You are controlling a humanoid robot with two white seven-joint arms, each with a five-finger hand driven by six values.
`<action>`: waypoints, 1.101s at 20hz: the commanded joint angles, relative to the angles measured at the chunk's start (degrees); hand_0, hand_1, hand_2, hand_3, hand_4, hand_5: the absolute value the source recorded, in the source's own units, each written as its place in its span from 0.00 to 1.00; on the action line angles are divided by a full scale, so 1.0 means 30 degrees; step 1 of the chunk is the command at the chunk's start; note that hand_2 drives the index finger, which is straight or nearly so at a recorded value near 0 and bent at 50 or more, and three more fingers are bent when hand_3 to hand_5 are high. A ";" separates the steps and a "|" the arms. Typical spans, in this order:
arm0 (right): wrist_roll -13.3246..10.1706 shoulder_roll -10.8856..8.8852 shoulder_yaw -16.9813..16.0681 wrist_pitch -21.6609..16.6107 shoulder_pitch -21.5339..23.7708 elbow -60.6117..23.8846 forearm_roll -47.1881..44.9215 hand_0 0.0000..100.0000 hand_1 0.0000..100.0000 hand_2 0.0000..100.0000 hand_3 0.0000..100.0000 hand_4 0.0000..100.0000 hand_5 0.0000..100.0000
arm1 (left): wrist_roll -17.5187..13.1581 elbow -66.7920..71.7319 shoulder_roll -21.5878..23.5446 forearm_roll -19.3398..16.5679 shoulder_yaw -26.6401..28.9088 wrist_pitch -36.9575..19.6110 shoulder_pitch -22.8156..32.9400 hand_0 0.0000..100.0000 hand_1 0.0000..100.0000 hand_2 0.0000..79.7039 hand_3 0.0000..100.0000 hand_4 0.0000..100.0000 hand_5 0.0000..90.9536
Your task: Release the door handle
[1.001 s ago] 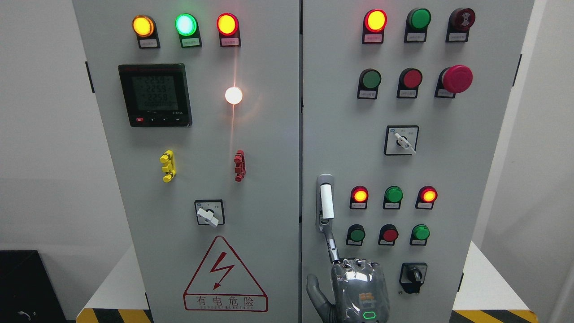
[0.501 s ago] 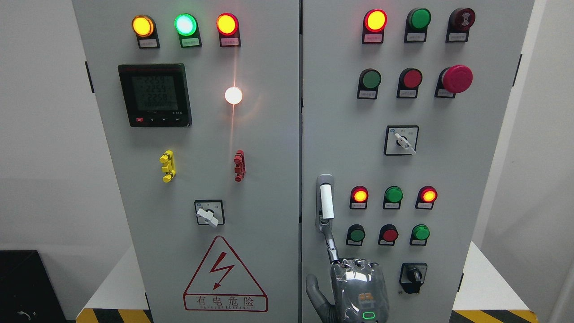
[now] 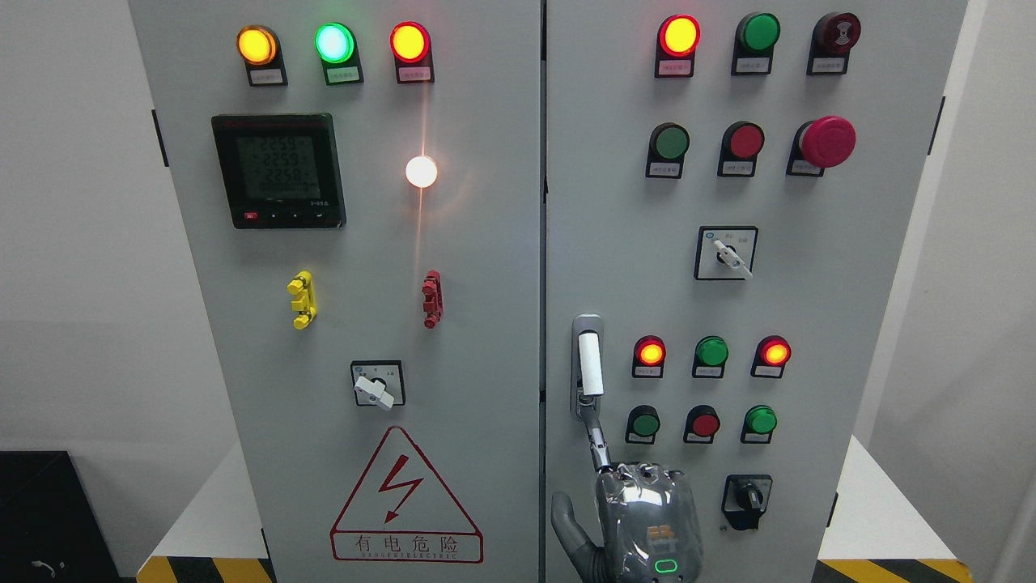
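Observation:
The door handle point(image 3: 589, 364) is a white upright bar in a metal plate at the left edge of the cabinet's right door point(image 3: 809, 308). My right hand point(image 3: 597, 421) comes up from the bottom edge, below the handle, with its silver back facing me. Its index finger point(image 3: 599, 445) points straight up, and the tip reaches the lower end of the handle plate. The thumb point(image 3: 566, 518) sticks out to the left, clear of the door seam. The fingers do not wrap the bar. The other fingers are hidden behind the back of the hand.
Lit lamps and push buttons point(image 3: 711, 352) sit just right of the handle, and a black rotary switch point(image 3: 746, 498) is beside my hand. A red mushroom stop button point(image 3: 827, 142) sticks out higher up. The left door point(image 3: 364, 243) carries a meter, clips and a warning triangle.

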 commanded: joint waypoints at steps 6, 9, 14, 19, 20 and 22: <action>-0.0185 -0.0009 0.0024 -0.0041 0.0000 -0.0573 -0.0029 0.52 0.31 0.18 1.00 1.00 1.00 | 0.0007 0.0000 0.0000 0.0006 -0.0010 0.0003 0.0380 0.12 0.56 0.00 0.00 0.00 0.00; -0.0215 -0.0009 0.0024 -0.0071 0.0000 -0.0573 -0.0029 0.52 0.31 0.24 1.00 1.00 1.00 | 0.0007 0.0000 0.0000 0.0006 -0.0010 0.0003 0.0380 0.12 0.56 0.00 0.00 0.00 0.00; -0.0215 -0.0009 0.0024 -0.0100 0.0000 -0.0719 -0.0058 0.52 0.31 0.34 1.00 1.00 1.00 | 0.0007 0.0000 0.0000 0.0006 -0.0010 0.0003 0.0380 0.12 0.56 0.00 0.00 0.00 0.00; -0.0186 0.0021 0.0024 -0.0129 0.0029 -0.1128 -0.0087 0.53 0.32 0.36 1.00 1.00 1.00 | 0.0007 0.0000 0.0000 -0.0023 -0.0010 0.0003 0.0380 0.12 0.56 0.00 0.00 0.00 0.00; -0.0157 0.0021 0.0024 -0.0129 0.0058 -0.1216 -0.0087 0.54 0.32 0.37 1.00 1.00 1.00 | 0.0007 0.0000 0.0000 -0.0023 -0.0010 0.0003 0.0380 0.12 0.56 0.00 0.00 0.00 0.00; -0.0156 0.0021 0.0024 -0.0129 0.0117 -0.1363 -0.0116 0.54 0.33 0.37 1.00 1.00 1.00 | 0.0007 0.0000 0.0000 0.0006 -0.0010 0.0003 0.0380 0.12 0.56 0.00 0.00 0.00 0.00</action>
